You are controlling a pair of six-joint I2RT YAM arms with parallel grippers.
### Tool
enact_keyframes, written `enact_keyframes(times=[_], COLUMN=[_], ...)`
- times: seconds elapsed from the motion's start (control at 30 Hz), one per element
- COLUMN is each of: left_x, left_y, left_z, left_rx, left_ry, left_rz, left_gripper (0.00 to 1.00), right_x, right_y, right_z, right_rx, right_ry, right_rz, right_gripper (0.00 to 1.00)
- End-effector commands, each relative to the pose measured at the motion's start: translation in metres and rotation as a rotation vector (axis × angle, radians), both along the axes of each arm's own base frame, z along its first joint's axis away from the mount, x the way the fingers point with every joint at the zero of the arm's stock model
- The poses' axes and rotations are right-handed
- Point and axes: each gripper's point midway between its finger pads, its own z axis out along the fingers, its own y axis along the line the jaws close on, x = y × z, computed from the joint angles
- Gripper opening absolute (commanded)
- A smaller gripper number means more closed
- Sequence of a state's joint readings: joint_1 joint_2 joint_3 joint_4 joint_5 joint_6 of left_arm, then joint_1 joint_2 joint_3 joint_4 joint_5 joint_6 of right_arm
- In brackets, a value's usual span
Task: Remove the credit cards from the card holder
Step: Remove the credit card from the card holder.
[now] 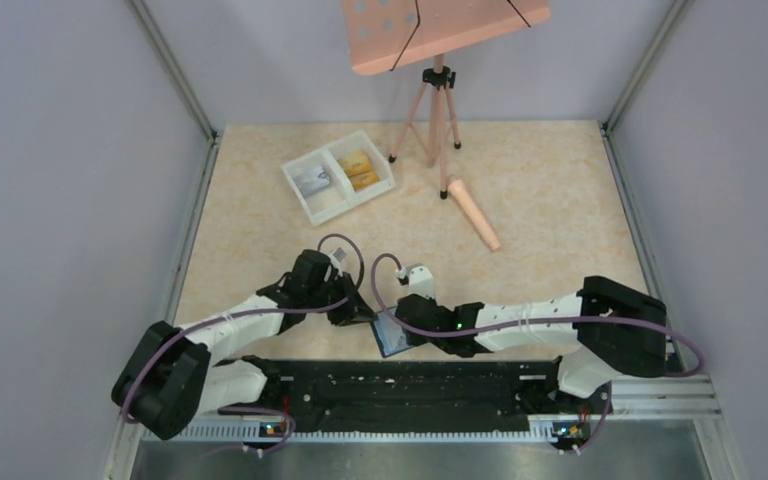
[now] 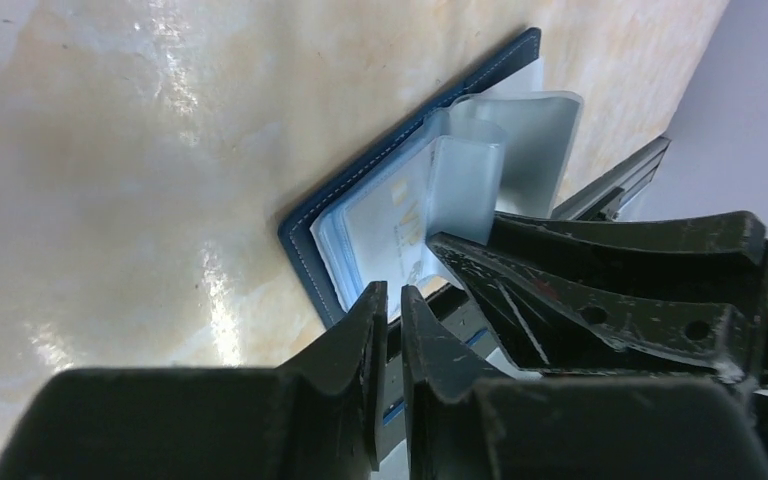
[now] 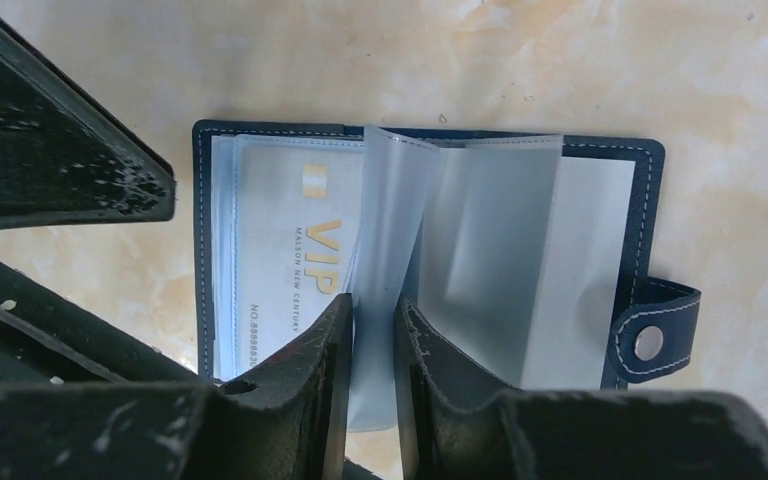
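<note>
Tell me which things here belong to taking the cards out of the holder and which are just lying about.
For the job:
holder, lying open
VIP card in its slot
sleeve, pinched by the right pincer
cards in the white tray

Lying about:
pink stand
pink cylinder

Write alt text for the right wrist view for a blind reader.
The right hand pinches a clear sleeve of the open blue card holder on the beige table. A pale VIP card shows inside another sleeve.
</note>
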State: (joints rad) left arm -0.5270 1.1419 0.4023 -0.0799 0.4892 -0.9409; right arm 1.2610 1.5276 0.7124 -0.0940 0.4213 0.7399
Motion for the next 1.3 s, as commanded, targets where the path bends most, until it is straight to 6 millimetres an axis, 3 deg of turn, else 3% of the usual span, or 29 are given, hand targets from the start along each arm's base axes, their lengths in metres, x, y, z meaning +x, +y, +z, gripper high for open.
enact_keyframes(times=[0.0,0.6,0.87,1.27], left_x=[0.012,0.019,0.013,0.007], left_y=[-0.02,-0.041,-0.043,-0.067], left_z=[0.01,-0.023,-0.034,-0.01], left_rx=[-0.056,0.005,0.019,-0.095], left_ry=[-0.066,-0.018,0.004,-0.005], left_rz=[-0.034,-0.056,-0.069,-0.123], left_gripper=[0.14,0.08,0.08,0.08], right_x=[0.004,0.003,0.005,0.007], right_y=[0.009,0.009,0.005,-0.003], right_z=[0.017,0.029,0.04,0.063], right_rx=[0.135,0.355,0.416,0.404], right_ry=[0.004,0.048,0.056,0.046], right_rz=[-0.026,-0.027,-0.048,-0.064], right_gripper=[0.2,0.19,0.32,0.48])
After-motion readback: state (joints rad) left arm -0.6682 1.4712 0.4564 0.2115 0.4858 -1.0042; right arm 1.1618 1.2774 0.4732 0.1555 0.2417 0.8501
